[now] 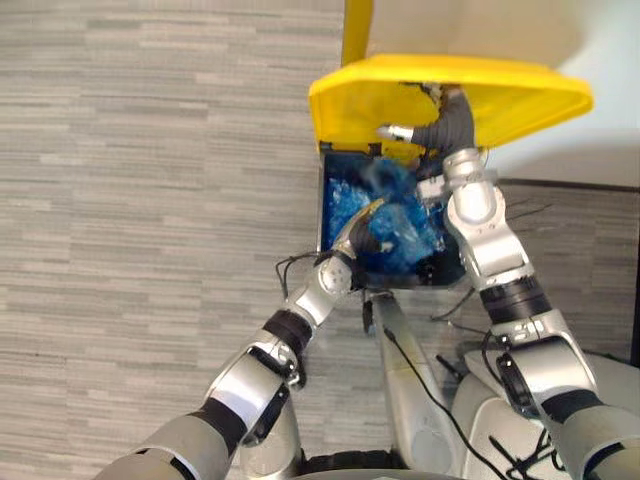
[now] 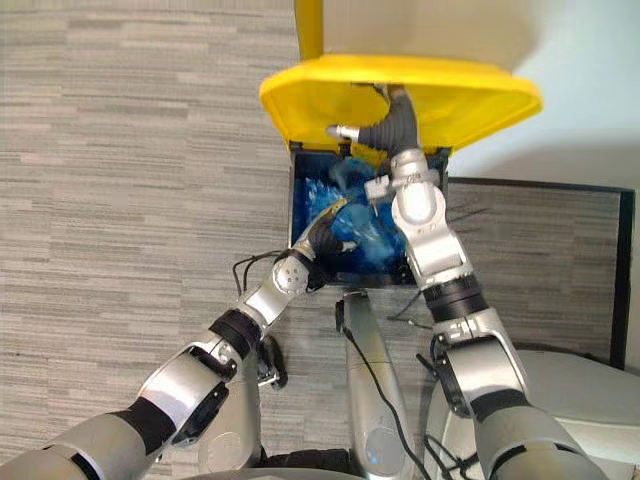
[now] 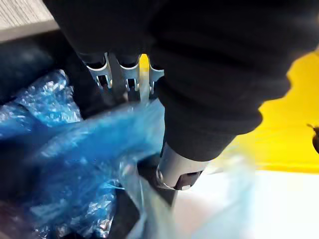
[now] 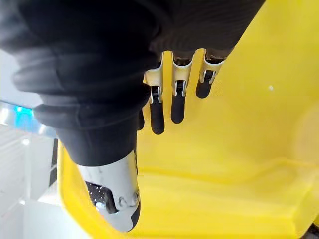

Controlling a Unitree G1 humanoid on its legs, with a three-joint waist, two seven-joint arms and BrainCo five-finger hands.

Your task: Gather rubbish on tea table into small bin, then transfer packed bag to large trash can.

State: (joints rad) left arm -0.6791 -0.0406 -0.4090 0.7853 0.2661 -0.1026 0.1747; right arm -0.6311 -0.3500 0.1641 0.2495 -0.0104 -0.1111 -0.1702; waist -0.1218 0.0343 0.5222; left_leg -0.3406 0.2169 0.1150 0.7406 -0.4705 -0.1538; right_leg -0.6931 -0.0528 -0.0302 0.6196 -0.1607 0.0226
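Observation:
A large dark-blue trash can [image 1: 324, 205] stands with its yellow lid [image 1: 510, 90] raised. My right hand [image 1: 440, 125] is open under the lid, its straight fingers [image 4: 172, 102] pressed against the yellow underside [image 4: 239, 144] and propping it up. A crumpled blue plastic bag [image 1: 405, 228] lies in the can's mouth. My left hand [image 1: 358, 228] reaches into the can from the near side. Its thumb [image 3: 175, 169] and extended fingers [image 3: 124, 79] are spread apart, and the fingertips are hidden in the plastic.
Grey wood-pattern floor [image 1: 140, 200] spreads to the left of the can. A dark-edged strip [image 1: 590, 185] borders the floor to the right, under a pale wall [image 1: 600, 40]. A yellow upright [image 1: 357, 28] rises behind the lid.

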